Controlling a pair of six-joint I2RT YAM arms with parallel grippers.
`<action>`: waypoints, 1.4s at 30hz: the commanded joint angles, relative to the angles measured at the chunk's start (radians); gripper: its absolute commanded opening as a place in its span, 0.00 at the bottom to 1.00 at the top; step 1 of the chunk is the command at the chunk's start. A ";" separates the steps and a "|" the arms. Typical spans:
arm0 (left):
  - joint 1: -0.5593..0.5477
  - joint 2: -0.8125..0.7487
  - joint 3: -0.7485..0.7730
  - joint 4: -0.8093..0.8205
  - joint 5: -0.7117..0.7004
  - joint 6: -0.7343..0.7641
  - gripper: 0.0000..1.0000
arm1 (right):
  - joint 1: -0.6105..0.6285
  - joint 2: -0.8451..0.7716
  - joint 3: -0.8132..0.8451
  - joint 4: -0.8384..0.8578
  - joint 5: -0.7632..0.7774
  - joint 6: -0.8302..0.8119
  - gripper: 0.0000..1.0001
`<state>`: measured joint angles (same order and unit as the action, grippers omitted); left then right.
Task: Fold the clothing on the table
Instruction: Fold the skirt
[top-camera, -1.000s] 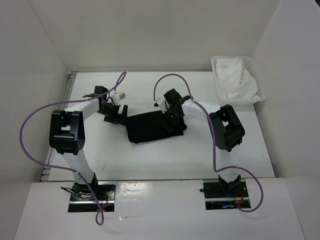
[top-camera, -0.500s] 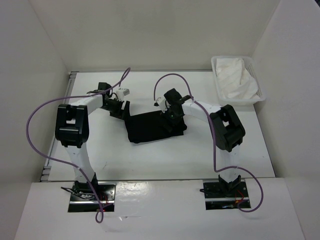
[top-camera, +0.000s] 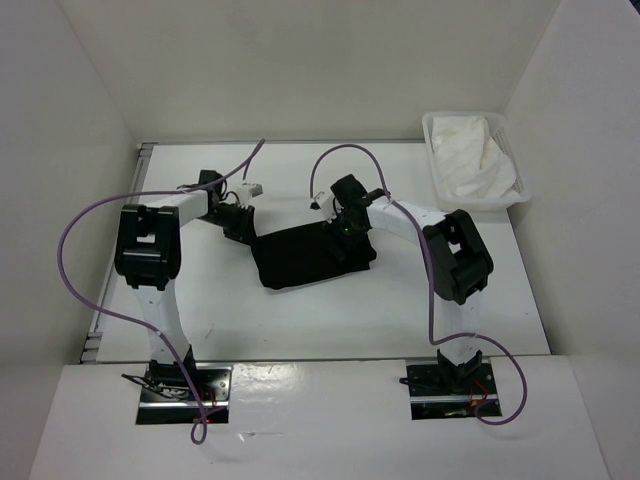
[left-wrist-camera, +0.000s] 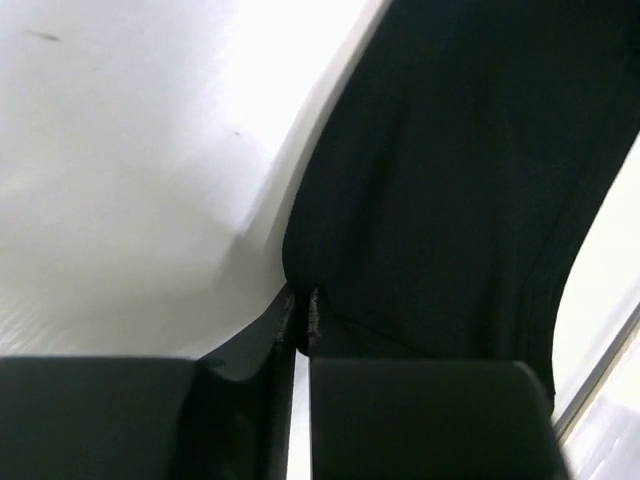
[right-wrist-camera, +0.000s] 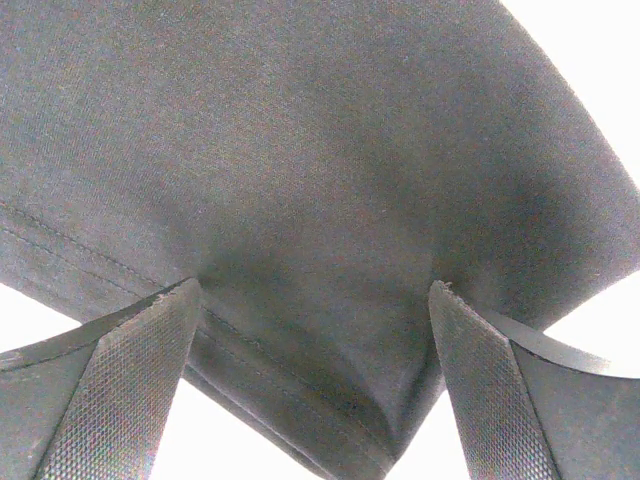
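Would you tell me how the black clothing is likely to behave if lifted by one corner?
Probably floppy: the clothing lies flat with soft creases, so it should drape. Likely light, being thin, hemmed fabric. Its matte weave probably won't slip from the left gripper.

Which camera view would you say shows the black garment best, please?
The top external view: it alone shows nearly the whole black garment, lying on the white table. The left wrist view catches only one edge of it; the right wrist view, only a close patch with a stitched hem.
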<state>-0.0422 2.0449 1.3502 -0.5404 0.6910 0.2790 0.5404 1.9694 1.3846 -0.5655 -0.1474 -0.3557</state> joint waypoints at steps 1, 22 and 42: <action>-0.005 0.024 -0.025 -0.053 0.010 0.061 0.05 | -0.005 -0.034 0.004 0.023 -0.018 0.006 0.99; 0.015 -0.132 -0.108 -0.111 -0.028 0.042 0.00 | -0.005 0.158 0.142 0.124 0.129 -0.003 0.99; 0.015 -0.111 -0.089 -0.069 -0.085 -0.009 0.00 | -0.232 -0.001 0.180 -0.047 -0.259 -0.080 0.99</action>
<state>-0.0338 1.9411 1.2488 -0.6170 0.6025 0.2806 0.3172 1.9388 1.6035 -0.5869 -0.3443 -0.3958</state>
